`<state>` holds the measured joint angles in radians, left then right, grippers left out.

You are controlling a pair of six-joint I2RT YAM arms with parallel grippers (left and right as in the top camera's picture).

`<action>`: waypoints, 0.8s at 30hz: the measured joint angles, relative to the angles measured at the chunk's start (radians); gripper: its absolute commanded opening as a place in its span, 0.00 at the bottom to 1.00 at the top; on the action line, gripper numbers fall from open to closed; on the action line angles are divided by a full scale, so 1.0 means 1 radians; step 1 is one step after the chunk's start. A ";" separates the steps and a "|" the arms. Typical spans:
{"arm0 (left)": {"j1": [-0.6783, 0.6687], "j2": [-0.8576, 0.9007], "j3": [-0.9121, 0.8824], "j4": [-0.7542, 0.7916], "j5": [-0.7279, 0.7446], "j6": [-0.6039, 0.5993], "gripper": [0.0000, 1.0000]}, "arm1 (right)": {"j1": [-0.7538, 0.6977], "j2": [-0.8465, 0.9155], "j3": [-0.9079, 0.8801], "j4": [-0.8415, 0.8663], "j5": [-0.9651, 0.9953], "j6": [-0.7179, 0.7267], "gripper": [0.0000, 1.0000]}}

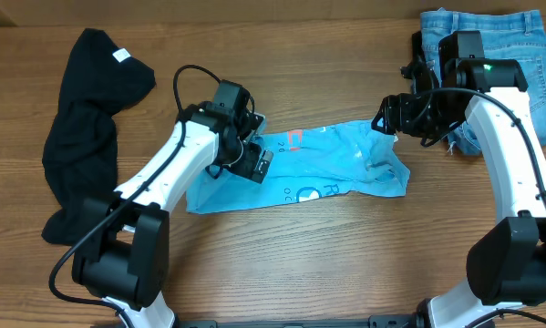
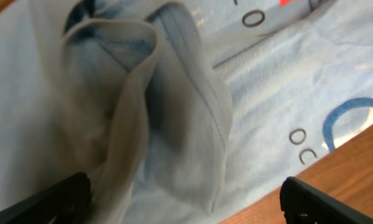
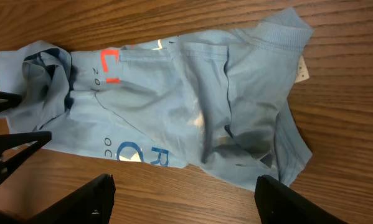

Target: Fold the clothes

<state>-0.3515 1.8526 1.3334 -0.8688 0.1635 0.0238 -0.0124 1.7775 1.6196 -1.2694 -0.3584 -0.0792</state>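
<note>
Straddling a raised fold of the T-shirt (image 2: 174,124), the left claw (image 2: 186,200) stood open. The right claw (image 3: 185,194) gaped too, denim shorts (image 1: 535,55) behind it.

The wood-grain counter (image 1: 309,264) carries three garments. A crumpled light-blue T-shirt (image 1: 327,169) with pink-red and white lettering lies stretched sideways across the middle. A black garment (image 1: 81,137) lies in a long heap near the left edge, reaching toward the far left corner. Blue denim shorts (image 1: 528,55) lie in the far right corner, apart from the T-shirt.
</note>
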 measured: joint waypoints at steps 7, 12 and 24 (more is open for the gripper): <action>0.035 0.000 0.192 -0.230 -0.070 0.001 1.00 | 0.000 0.000 0.000 0.001 0.000 0.001 0.79; 0.095 0.000 0.184 -0.253 -0.121 0.017 1.00 | 0.000 0.000 0.000 0.000 0.000 0.000 0.79; 0.135 0.000 0.070 -0.133 0.081 0.069 0.17 | 0.000 0.000 0.000 0.006 0.000 0.000 0.79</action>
<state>-0.2169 1.8523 1.4033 -1.0016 0.2447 0.0925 -0.0124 1.7775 1.6196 -1.2636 -0.3588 -0.0792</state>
